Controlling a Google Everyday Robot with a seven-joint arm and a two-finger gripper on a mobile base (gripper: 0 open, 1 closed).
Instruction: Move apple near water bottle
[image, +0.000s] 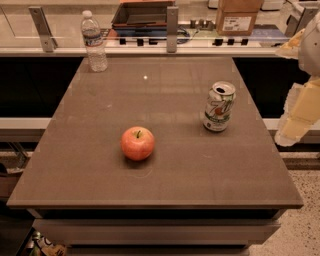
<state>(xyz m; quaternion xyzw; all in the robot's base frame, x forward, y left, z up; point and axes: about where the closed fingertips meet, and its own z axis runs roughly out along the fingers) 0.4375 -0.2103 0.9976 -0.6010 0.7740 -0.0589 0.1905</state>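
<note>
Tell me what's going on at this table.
Nothing is being handled yet. The apple sits stem-up near the front middle of the table, untouched. The water bottle stands upright at the far left corner, and a soda can stands on the right side. The robot's gripper hangs beyond the table's right edge, apart from all three, so the apple's move toward the bottle has not begun.

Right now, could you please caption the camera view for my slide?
Apple centered on the table, water bottle at its far-left corner, soda can right, gripper beyond the right edge.
</note>
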